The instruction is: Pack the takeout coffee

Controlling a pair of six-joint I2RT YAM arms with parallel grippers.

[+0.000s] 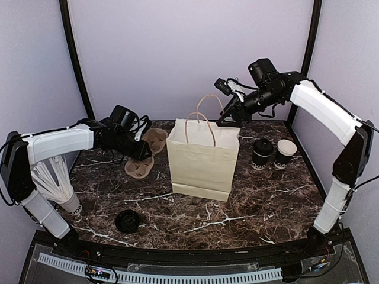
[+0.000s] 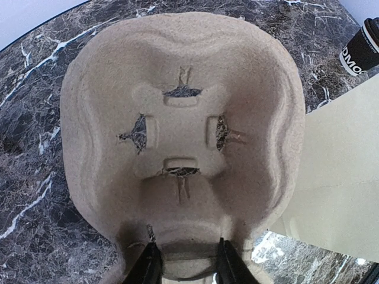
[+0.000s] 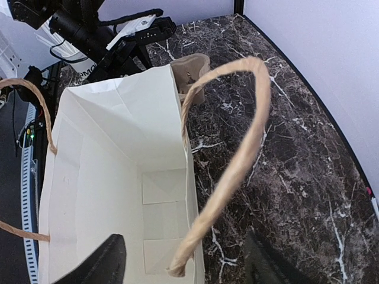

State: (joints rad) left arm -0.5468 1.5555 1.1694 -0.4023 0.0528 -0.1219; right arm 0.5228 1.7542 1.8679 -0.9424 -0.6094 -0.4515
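Left gripper [image 2: 188,267] clenched on the narrow middle of a pulp cup carrier [image 2: 177,118]; right gripper [image 3: 189,261] spread wide above the paper bag [image 3: 106,177].

Black fingertips [image 2: 151,266] pinch the carrier's tab from both sides. The tray stretches away from the left gripper, with the marble table [image 2: 35,177] beyond it and the bag's cream wall off to that gripper's right. The right gripper's jaws stand released and hold nothing; one twisted paper handle [image 3: 237,148] loops up between them, and the bag's open mouth lies directly beneath. The takeout coffee [image 1: 262,154], lidded, stands on the table below and to the right of the right gripper, well apart from it, just beside an unlidded cup [image 1: 285,152] farther right. A loose black lid [image 1: 127,220] lies on the table, nearer the arm bases than the left gripper.
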